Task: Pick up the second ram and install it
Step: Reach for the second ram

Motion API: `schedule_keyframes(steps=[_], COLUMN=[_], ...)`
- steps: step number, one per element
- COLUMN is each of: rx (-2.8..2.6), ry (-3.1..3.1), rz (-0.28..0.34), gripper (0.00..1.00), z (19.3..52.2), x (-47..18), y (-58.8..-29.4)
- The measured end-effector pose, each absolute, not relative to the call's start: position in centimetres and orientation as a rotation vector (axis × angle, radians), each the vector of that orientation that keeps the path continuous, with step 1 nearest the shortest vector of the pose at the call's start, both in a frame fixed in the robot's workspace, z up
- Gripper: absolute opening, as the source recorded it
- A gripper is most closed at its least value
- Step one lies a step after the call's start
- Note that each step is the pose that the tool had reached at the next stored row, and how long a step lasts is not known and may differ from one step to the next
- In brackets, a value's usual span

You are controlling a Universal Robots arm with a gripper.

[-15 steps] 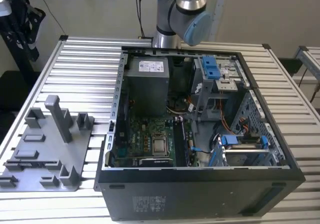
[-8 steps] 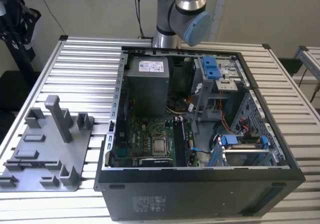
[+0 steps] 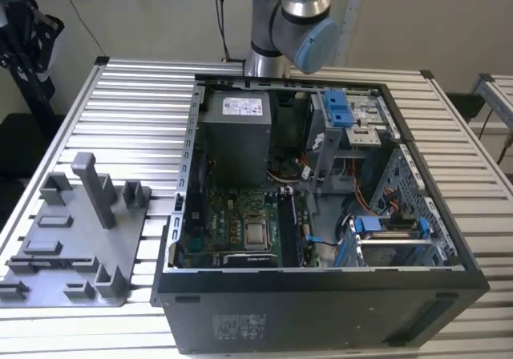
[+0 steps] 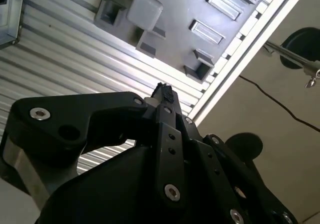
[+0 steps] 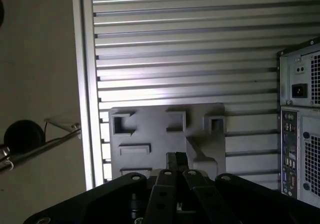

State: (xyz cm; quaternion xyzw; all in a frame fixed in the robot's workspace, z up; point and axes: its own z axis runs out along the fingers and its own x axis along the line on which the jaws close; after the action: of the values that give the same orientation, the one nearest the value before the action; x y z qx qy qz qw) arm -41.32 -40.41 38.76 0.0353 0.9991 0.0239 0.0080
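Exterior view: open computer case [image 3: 321, 315]; both wrist views: closed gripper [image 5: 176, 158] [image 4: 164, 90], grey tray [image 5: 150, 131] [image 4: 180, 6]

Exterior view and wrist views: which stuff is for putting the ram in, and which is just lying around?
For the job: gripper, grey tray it points at, open computer case, motherboard.
Just lying about: black stand, round black object.

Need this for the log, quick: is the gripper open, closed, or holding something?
Gripper: closed, fingertips pressed together with nothing between them, above the grey tray.
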Motion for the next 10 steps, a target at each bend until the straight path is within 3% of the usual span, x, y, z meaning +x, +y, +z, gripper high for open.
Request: schedule_keyframes(steps=[10], rx=[0.111], ry=[3.136], rz=[0.074], gripper=[0.11], z=[38.6], x=[-40.9], y=[-43.6])
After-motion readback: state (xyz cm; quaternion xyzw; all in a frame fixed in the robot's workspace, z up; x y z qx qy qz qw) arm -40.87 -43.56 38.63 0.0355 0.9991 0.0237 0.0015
